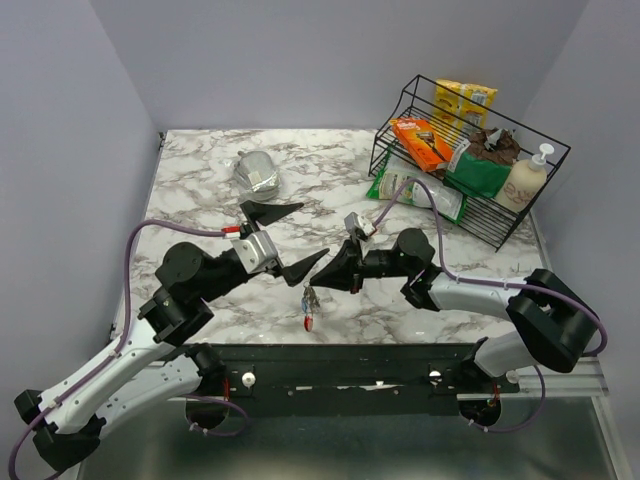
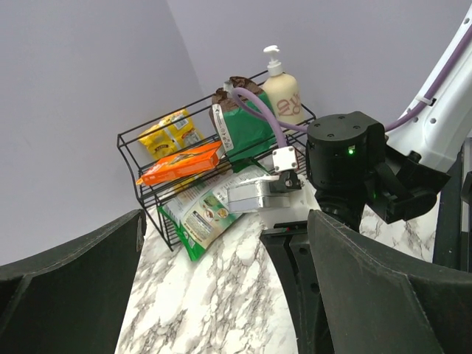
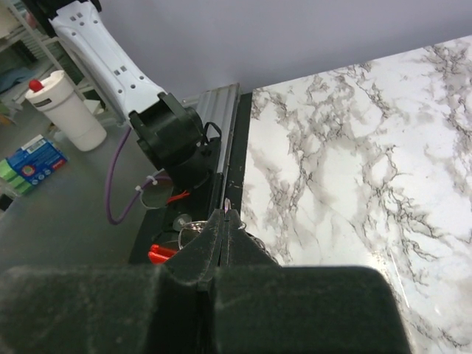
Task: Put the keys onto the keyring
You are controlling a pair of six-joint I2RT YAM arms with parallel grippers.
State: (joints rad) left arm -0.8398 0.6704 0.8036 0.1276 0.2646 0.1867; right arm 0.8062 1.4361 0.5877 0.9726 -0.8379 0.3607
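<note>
My right gripper [image 1: 316, 283] is shut on the keyring [image 1: 310, 308] near the table's front edge. The silver links and a small dark cluster hang below the tips, and the red tag [image 1: 308, 322] is lowest. I cannot tell the keys apart from that cluster. In the right wrist view the gripper [image 3: 226, 215] is closed on a thin metal sliver. A silver ring [image 3: 186, 224] and the red tag [image 3: 158, 255] show to its left. My left gripper [image 1: 292, 240] is open and empty, just left of the right gripper. In the left wrist view the gripper [image 2: 228, 295] frames the wire basket, marble and the right wrist.
A black wire basket [image 1: 520, 215] at the back right holds snack packets and a soap bottle [image 1: 526, 178]. A green packet [image 1: 415, 196] lies at its front. A grey pouch in clear plastic lies at the back left. The black base rail [image 1: 340, 355] runs along the front edge.
</note>
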